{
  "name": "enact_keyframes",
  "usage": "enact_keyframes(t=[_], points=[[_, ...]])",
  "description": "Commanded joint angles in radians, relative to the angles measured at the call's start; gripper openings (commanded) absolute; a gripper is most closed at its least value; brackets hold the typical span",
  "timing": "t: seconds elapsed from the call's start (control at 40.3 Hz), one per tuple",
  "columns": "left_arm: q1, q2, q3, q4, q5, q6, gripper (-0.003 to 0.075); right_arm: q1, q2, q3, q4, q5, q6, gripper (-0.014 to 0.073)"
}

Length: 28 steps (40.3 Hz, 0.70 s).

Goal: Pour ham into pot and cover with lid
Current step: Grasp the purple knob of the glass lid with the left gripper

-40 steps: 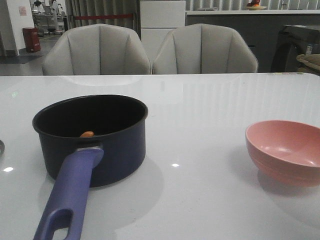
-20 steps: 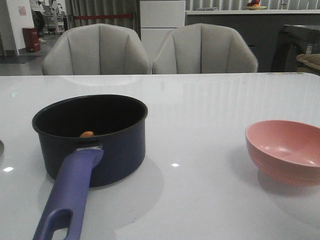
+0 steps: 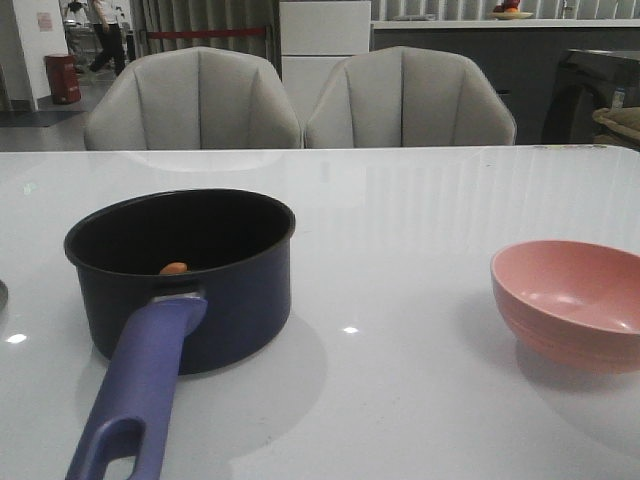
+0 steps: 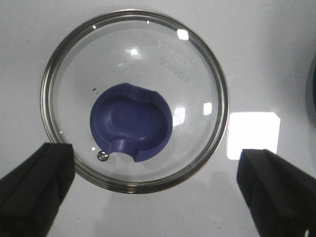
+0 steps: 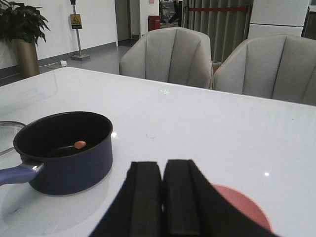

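The pot (image 3: 185,285), dark navy with a long purple-blue handle (image 3: 140,390), stands at the table's near left. One orange ham chunk (image 3: 173,268) shows inside it; it also shows in the right wrist view (image 5: 80,144). The lid (image 4: 148,64), glass with a steel rim and a dark-blue knob (image 4: 131,121), lies flat on the table left of the pot. My left gripper (image 4: 156,168) hovers above the lid, open wide and empty, its fingers (image 4: 34,190) astride the lid's near edge. My right gripper (image 5: 163,168) is shut and empty, above the pink bowl (image 5: 247,207).
The pink bowl (image 3: 570,300) sits at the near right and looks empty. Two grey chairs (image 3: 300,100) stand behind the white table (image 3: 400,210). The lid's edge (image 5: 7,131) shows beside the pot (image 5: 64,153) in the right wrist view.
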Motion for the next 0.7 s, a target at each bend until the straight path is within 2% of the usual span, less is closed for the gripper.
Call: enact_keyframes(t=[0.0,0.223,0.521,0.67], points=[[0.02,0.007,-0.053,-0.005,0.014,0.008,0.0711,0.001,0.007,-0.027,0.007,-0.071,-0.008,0.0136],[0.084,0.068,-0.063,-0.115,0.013,0.082,0.071,0.001,0.007,-0.027,0.007,-0.071,-0.008,0.0136],[0.086,0.142,-0.063,-0.113,0.012,0.082,0.0708,0.001,0.007,-0.027,0.007,-0.071,-0.008,0.0136],[0.086,0.163,-0.063,-0.113,0.008,0.082,0.0683,0.001,0.007,-0.027,0.007,-0.071,-0.008,0.0136]])
